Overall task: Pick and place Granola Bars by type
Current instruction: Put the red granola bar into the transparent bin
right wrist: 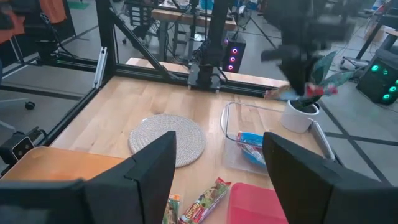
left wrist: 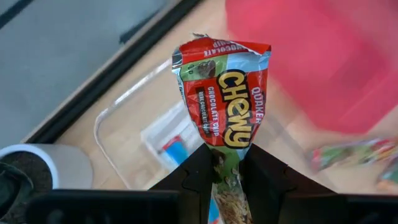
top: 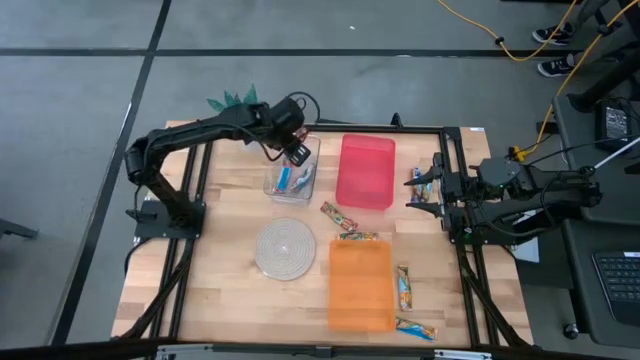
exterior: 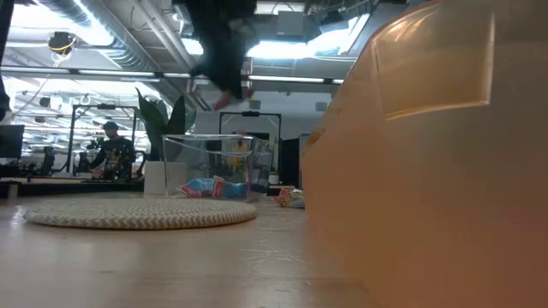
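Observation:
My left gripper is shut on a red-wrapped granola bar and hangs over the clear bin near the table's far edge. In the low view the bar is well above that bin. Two blue-wrapped bars lie on the clear bin's floor. Loose bars lie flat on the table between the red bin and the orange bin, and to the orange bin's right. My right gripper waits open at the table's right edge. My left gripper pinches the red bar between its two fingers near one end. The fingers come from above, slanting down. Most of the bar sticks out past the fingertips, and it is lifted clear above the clear bin.
A round woven mat lies left of the orange bin. A white plant pot stands just beyond the clear bin. Two bars lie close to my right gripper, another near the table's near right corner. Black frame rails edge the table.

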{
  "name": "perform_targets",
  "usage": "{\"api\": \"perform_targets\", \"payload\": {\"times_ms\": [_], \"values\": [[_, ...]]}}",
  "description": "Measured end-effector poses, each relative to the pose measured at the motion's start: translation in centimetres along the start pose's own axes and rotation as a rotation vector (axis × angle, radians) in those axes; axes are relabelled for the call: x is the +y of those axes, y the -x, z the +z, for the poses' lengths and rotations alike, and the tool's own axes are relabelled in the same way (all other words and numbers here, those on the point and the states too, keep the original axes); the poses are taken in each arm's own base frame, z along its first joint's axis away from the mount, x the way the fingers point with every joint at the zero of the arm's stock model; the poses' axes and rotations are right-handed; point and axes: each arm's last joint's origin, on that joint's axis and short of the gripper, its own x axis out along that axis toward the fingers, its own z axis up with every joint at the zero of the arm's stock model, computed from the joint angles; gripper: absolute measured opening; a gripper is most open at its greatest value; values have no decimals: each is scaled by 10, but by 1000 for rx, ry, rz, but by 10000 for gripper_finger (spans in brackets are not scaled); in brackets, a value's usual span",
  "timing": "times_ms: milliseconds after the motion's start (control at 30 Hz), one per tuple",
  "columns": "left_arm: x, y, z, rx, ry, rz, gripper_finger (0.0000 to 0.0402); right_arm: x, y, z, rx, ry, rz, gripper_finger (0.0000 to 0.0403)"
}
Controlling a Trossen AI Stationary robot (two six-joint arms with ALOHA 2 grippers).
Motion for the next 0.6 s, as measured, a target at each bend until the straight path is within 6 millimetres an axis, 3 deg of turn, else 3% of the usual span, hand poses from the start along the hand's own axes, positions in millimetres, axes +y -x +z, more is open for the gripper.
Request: {"api": "perform_targets", "payload": {"times_ms": [367, 600], "values": [[12, -78, -7, 192, -186, 44, 70, 0, 0, 0, 0, -3, 1, 241], [14, -103, -7, 234, -184, -6, 70, 0, 0, 0, 0, -38, 1, 241]]}}
